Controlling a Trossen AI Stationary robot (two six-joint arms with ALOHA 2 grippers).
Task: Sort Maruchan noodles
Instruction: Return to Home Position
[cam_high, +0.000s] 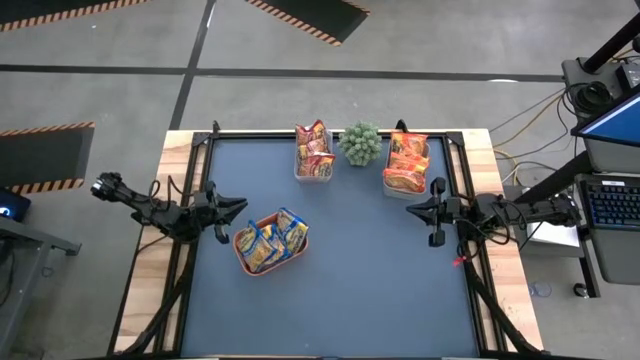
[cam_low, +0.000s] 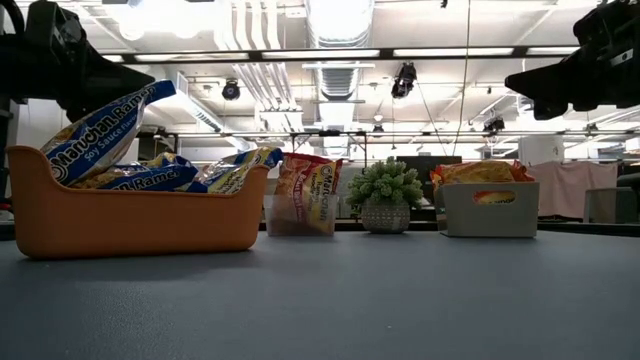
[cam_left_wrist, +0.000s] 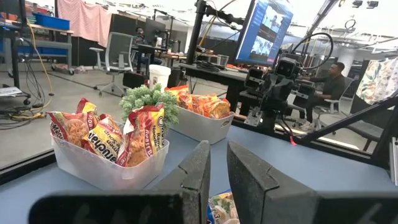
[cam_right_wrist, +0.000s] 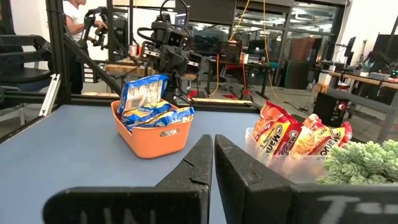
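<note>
The Maruchan noodles lie in three containers. Yellow-and-blue packets fill an orange tray (cam_high: 268, 245) at centre left. Red packets stand in a clear tub (cam_high: 314, 152) at the far edge. Orange packets sit in a pale tub (cam_high: 406, 163) at the far right. My left gripper (cam_high: 240, 207) hovers level just left of the orange tray, shut but for a thin slit (cam_left_wrist: 218, 149), with nothing between its fingers. My right gripper (cam_high: 410, 209) hovers level near the right edge, just nearer than the pale tub, shut (cam_right_wrist: 213, 140) and holding nothing.
A small potted green plant (cam_high: 360, 143) stands between the clear tub and the pale tub at the far edge. Black frame rails (cam_high: 468, 190) run along the table's left and right sides. The mat's near half (cam_high: 340, 310) is bare.
</note>
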